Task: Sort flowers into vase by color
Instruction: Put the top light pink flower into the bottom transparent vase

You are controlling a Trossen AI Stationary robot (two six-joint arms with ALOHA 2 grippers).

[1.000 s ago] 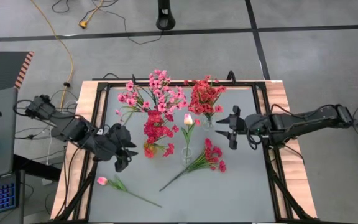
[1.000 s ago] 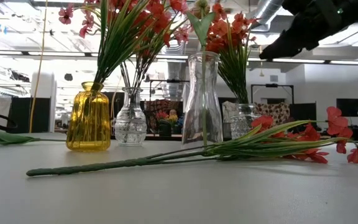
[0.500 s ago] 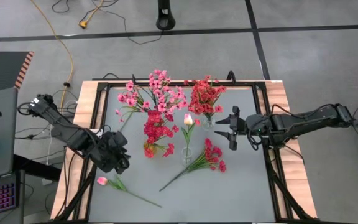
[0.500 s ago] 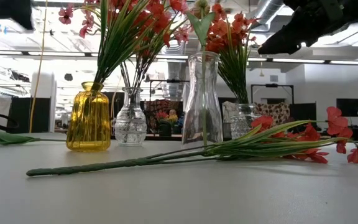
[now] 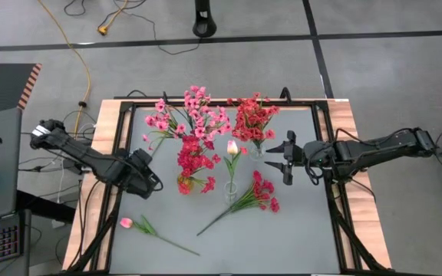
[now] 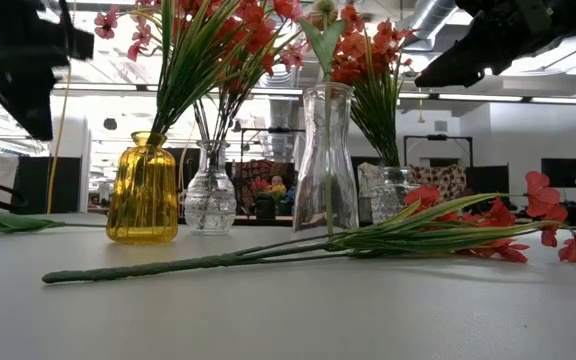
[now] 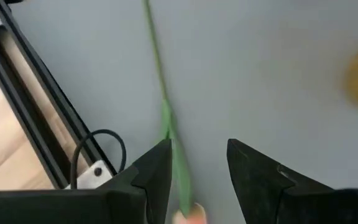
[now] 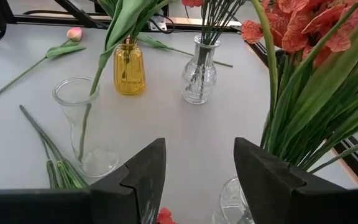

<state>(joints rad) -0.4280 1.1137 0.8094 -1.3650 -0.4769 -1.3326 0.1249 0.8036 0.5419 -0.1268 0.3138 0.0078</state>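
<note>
A: Which arm is sitting nearer the loose tulips (image 5: 126, 222)?

B: The left gripper (image 5: 146, 173). It is hanging with its fingers apart, holding nothing, just left of the yellow vase (image 5: 184, 184). One tulip is lying on the table (image 5: 298, 238), left and toward the front of that vase, its stem running away from the bud toward the front right. In the left wrist view a second tulip is showing, its stem (image 7: 164, 106) running toward the back.

A: And the vases?

B: The yellow vase is holding magenta sprigs (image 5: 192, 153). Behind it, a clear vase (image 6: 210, 195) is holding pink sprigs (image 5: 194, 111). Right of the yellow one, a tall clear vase (image 5: 230, 188) is carrying one pale tulip (image 5: 232, 146), and farther right red sprigs (image 5: 253, 116) are standing in another clear vase.

A: The right gripper (image 5: 285, 158)?

B: Waiting, fingers apart and empty, right of the tall vase, with a loose red sprig (image 5: 248, 195) lying in front of it.
</note>
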